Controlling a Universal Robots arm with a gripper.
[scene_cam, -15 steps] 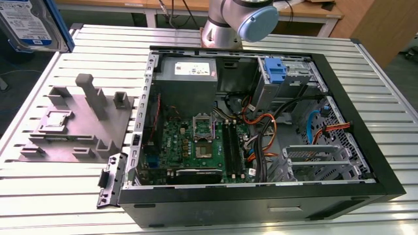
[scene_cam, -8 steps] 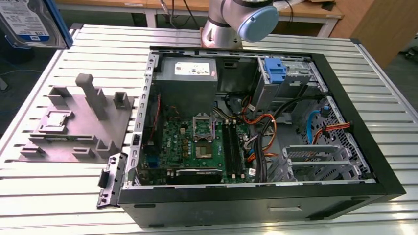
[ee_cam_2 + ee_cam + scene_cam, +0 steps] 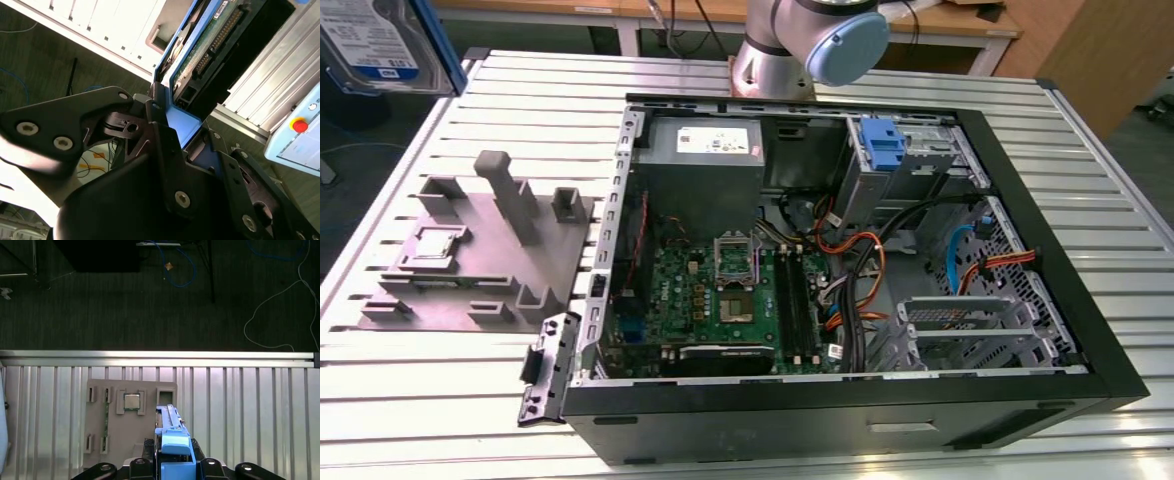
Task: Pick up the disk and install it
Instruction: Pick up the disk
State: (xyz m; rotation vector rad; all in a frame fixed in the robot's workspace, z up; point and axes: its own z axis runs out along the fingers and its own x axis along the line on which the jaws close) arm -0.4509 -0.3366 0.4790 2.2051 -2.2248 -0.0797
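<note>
The gripper (image 3: 182, 125) is closed tight on the disk (image 3: 210, 40). In the second wrist view its black fingers (image 3: 160, 125) press on both sides of the blue rail at the end of the disk, and the green board on the disk's flat side shows past them. In the first wrist view the gripper (image 3: 172, 462) holds the disk (image 3: 172, 440) edge-on, up in the air above the grey tray (image 3: 130, 432). A small square chip (image 3: 131, 401) sits in that tray.

In the exterior view the disk (image 3: 367, 40) is in the upper left corner of the frame, lifted off the table (image 3: 1121, 150), with its white-and-blue label facing out. The grey tray (image 3: 480, 250) lies on the table at the exterior view's left. The open computer case (image 3: 1107, 380) fills the middle and the exterior view's right, well apart from the disk. The arm (image 3: 814, 40) stands behind the case.
</note>
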